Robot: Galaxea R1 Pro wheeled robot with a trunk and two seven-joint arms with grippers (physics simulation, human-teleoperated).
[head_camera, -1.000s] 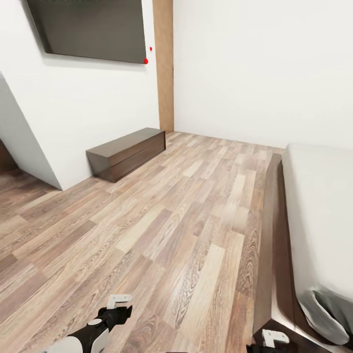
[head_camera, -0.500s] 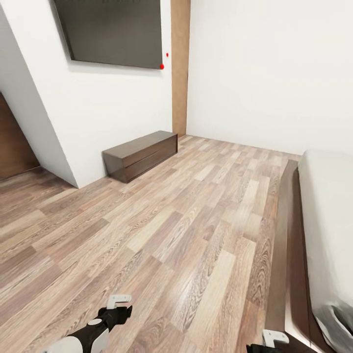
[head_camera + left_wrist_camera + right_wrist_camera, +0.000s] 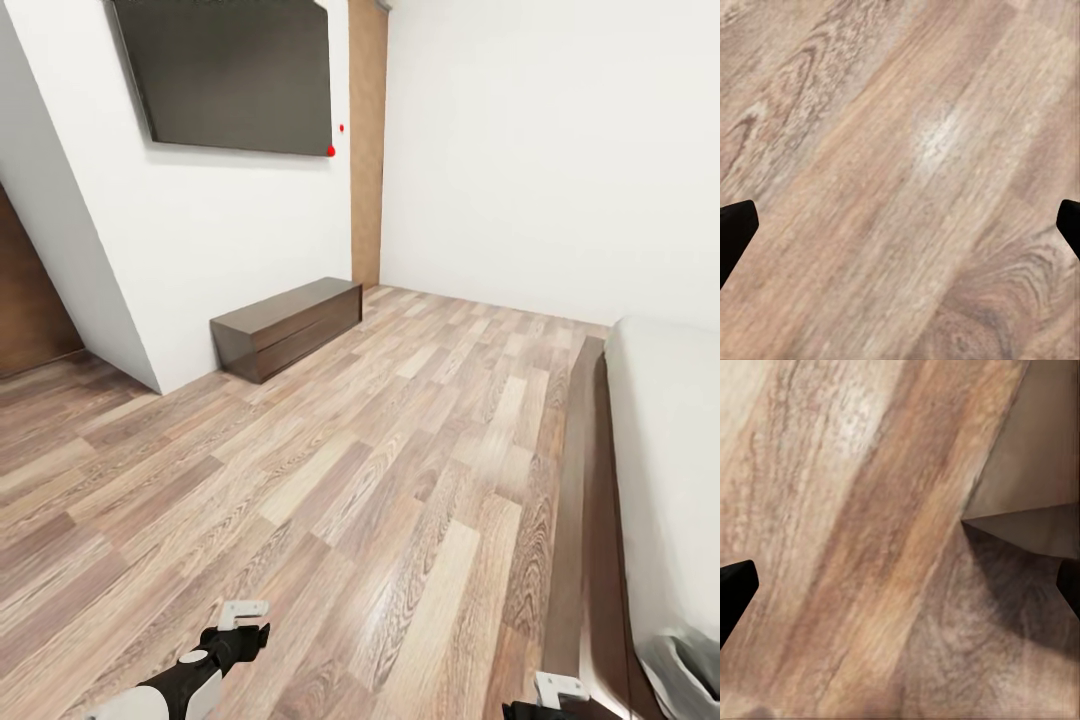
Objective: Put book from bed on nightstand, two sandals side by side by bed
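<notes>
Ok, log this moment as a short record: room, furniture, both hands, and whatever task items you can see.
room: white walls, wood plank floor
wall screen: dark panel mounted on the left wall
low cabinet: dark brown, on the floor below the panel, against the wall
bed: at right, off-white mattress on dark frame
left hand: open, empty, over bare floor
right hand: open, empty, over floor beside a corner of the bed frame
book: not seen
sandals: not seen
</notes>
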